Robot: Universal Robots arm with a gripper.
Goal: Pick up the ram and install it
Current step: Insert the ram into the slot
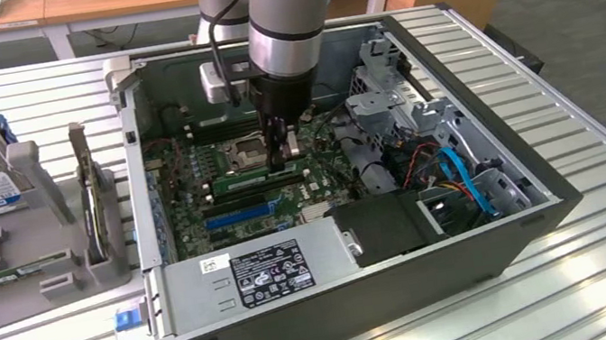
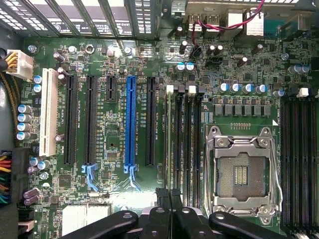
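Fingers (image 2: 163, 199) pressed together, tips down at the ram (image 1: 260, 178), upright on motherboard (image 2: 114, 144); arm (image 1: 285, 17) hides contact, grip unclear.

From well above the CPU socket (image 1: 248, 152) (image 2: 241, 174), your exterior view slants down; your wrist view faces it squarely, close up.
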